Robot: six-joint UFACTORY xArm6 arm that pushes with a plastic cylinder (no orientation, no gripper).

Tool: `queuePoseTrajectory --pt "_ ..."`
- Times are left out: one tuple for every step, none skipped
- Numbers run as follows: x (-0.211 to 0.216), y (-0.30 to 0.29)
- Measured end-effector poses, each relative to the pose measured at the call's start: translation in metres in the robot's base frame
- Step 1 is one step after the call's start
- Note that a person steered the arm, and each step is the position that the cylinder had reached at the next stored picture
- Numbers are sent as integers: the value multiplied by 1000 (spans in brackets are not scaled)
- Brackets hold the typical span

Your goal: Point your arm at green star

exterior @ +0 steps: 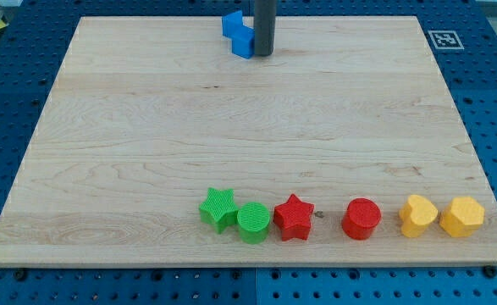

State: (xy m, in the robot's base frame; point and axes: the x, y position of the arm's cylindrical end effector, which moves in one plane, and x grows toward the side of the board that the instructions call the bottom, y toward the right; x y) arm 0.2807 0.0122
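Close to the bottom edge of the wooden board (129,152), a row of 6 blocks lies, a little right of the middle and running toward the bottom right corner. From the view's left, the first one is the green star (218,208). Just beside it, touching or almost touching, is the green cylinder (253,222), and next to that the red star (294,217), also very close. After a small gap comes the red cylinder (361,219). Then, nearer the bottom right corner, 2 yellow blocks stand side by side: the yellow heart-like block (418,215) and the yellow hexagon block (462,216), which seem to touch each other.

The wide middle of the board holds no blocks.

At the top edge, a little left of the middle, are 2 blue blocks (239,34), a triangle and a cube, close together. My tip (263,54) is down on the board, just at the right side of the blue cube, touching it or nearly so. The rod holds nothing; it has no jaws.

The green star is well apart from my tip, on the opposite side of the board, toward the view's bottom and slightly to the left of it.
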Motion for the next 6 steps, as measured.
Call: queuePoseTrajectory --pt "7 -3" --pt "70 -7" --pt "115 -62" --pt "147 -150" --pt "206 -201" --pt "274 -187"
